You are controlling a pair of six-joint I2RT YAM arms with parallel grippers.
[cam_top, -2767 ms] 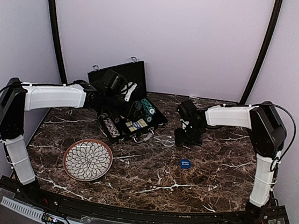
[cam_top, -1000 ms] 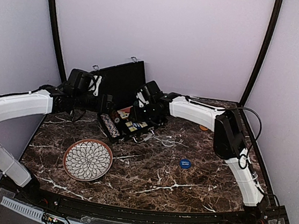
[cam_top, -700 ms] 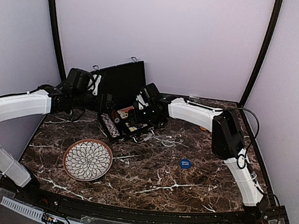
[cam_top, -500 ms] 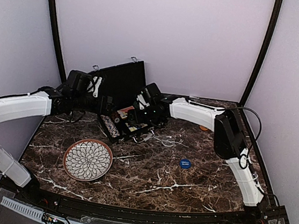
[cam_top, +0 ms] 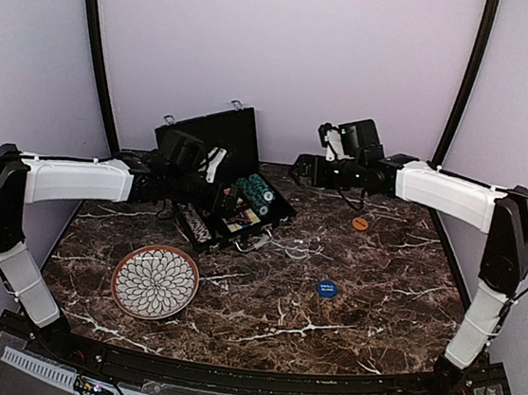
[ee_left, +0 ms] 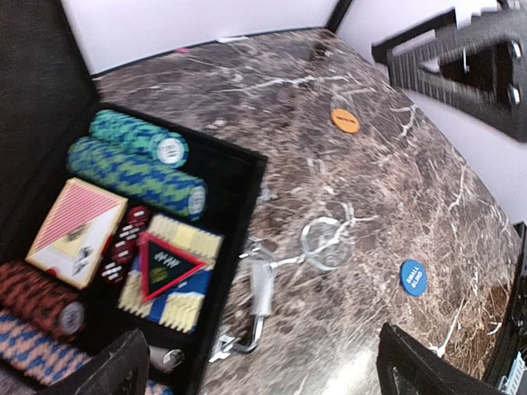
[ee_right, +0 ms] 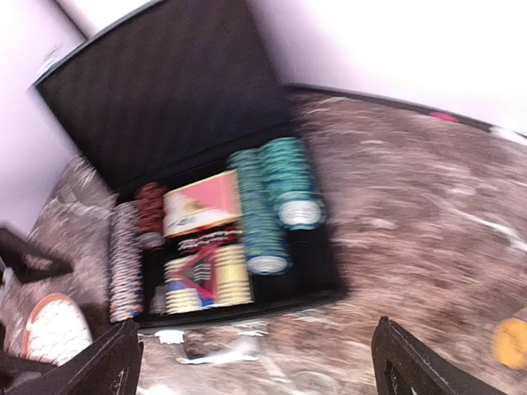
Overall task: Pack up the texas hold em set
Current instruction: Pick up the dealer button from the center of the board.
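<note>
The texas hold em set's briefcase (cam_top: 221, 142) stands open at the back of the table (cam_top: 259, 321), just left of centre, with its lid up. From above we see the left gripper (cam_top: 218, 166) over the case's left side and the right gripper (cam_top: 299, 171) raised just to its right. A blue button (cam_top: 327, 288) and an orange button (cam_top: 360, 224) lie loose on the marble to the right, and a plate (cam_top: 155, 282) sits near left. From the left wrist we see chips (ee_left: 140, 169), a card deck (ee_left: 78, 230) and dice (ee_left: 123, 244) bedded in the tray and a clear ring (ee_left: 324, 244) outside it, with the jaws spread wide and empty. The right wrist view is blurred, yet its jaws also stand wide with nothing between them. We judge the filling mostly done: the buttons are out and the lid is not yet shut or latched.
</note>
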